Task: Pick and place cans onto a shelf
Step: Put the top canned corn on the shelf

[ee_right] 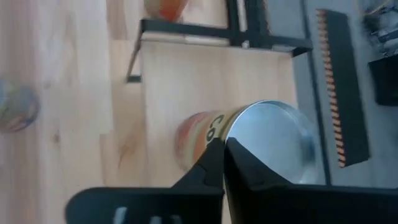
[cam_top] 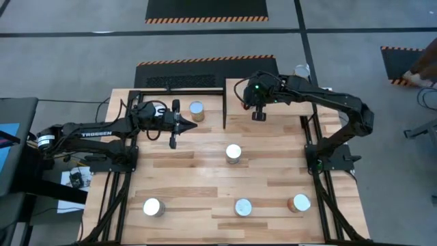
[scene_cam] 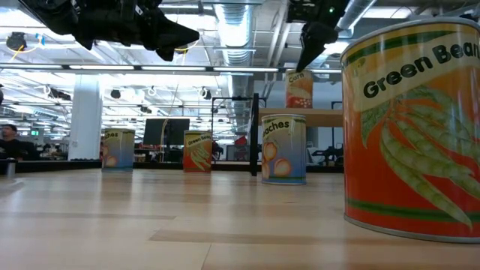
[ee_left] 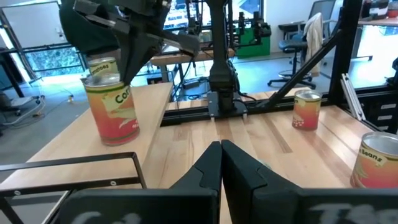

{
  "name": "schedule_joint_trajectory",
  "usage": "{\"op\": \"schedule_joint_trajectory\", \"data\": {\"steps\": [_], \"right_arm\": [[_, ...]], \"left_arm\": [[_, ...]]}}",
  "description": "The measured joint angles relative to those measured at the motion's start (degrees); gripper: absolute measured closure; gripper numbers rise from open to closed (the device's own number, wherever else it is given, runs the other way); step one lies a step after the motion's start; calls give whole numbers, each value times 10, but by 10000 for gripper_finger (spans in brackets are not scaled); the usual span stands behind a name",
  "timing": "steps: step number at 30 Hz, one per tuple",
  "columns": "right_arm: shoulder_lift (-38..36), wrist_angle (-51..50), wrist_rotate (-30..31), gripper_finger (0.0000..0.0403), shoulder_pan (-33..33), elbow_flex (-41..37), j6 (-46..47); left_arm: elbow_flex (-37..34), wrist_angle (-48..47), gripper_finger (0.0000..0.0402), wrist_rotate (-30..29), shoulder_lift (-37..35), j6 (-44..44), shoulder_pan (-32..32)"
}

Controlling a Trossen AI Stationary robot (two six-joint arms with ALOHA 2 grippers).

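Note:
A corn can (ee_right: 205, 134) with an orange label and a silver lid stands upright on the pale wood shelf (cam_top: 280, 113) at the table's far right. It also shows in the left wrist view (ee_left: 109, 109) and the low view (scene_cam: 298, 90). My right gripper (ee_right: 224, 149) is shut and points down at the can's top edge. In the high view my right gripper (cam_top: 258, 115) hides the can. My left gripper (cam_top: 191, 125) is shut and empty. It hangs above the table left of the shelf, beside an orange-labelled can (cam_top: 196, 109). My right gripper's shut fingers (ee_left: 127, 71) come from above, about level with the corn can's lid rim (ee_right: 233, 140), on the side toward the table's near edge. I cannot tell whether they touch the can. The can stands on its base on the shelf.
Further cans stand on the plank table: one at the middle (cam_top: 233, 152) and three along the near edge (cam_top: 153, 206), (cam_top: 243, 206), (cam_top: 299, 203). A black metal frame (cam_top: 205, 93) borders the far left part. The nearest can fills the right of the low view (scene_cam: 412, 127).

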Motion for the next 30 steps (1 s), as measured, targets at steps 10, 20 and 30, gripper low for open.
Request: {"op": "schedule_joint_trajectory", "data": {"steps": [10,20,30], "right_arm": [[-30,-74,1,398,-71,57,-50],[-63,-70,-99,400,-237,21,-103],[-30,-68,-156,402,-316,21,-148]], "left_arm": [[0,-10,401,0,0,-2,0],[0,-11,401,0,0,0,0],[0,-10,401,-1,0,0,0]]}}
